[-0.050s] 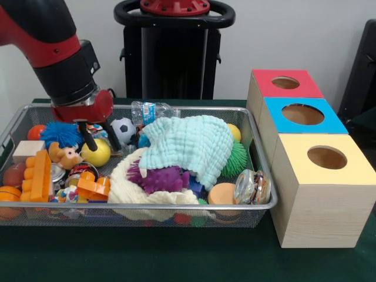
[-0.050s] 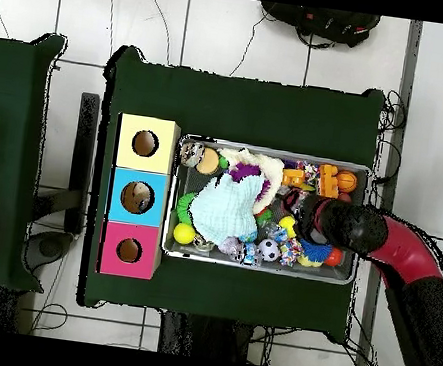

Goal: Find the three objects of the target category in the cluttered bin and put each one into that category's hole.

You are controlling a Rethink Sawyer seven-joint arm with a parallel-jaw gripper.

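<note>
From my remote console, I see the red and black arm reaching down into the left end of the wire mesh bin (image 1: 258,207), its gripper (image 1: 101,140) hanging just above a yellow ball (image 1: 97,154). The two black fingers (image 1: 90,140) stand spread apart, one beside the ball's top and the other toward a small soccer ball (image 1: 123,129); they grasp nothing.

The bin sits on a green table (image 1: 176,258) and is crowded. A pale mint cloth (image 1: 191,144) is draped over the middle, with a purple spiky toy (image 1: 160,178) on a cream knitted piece (image 1: 132,189) in front of it. A blue spiky ball (image 1: 61,134) lies just behind the gripper, and orange building blocks (image 1: 38,176) fill the near left corner. A clear plastic bottle (image 1: 151,111) rests against the far rim.

Just right of the bin stand three wooden boxes, each with a round hole on top: red (image 1: 286,83), blue (image 1: 302,114) and yellow (image 1: 326,157). In the overhead view, the gripper (image 2: 300,217) hovers over the bin's end farthest from the boxes.
</note>
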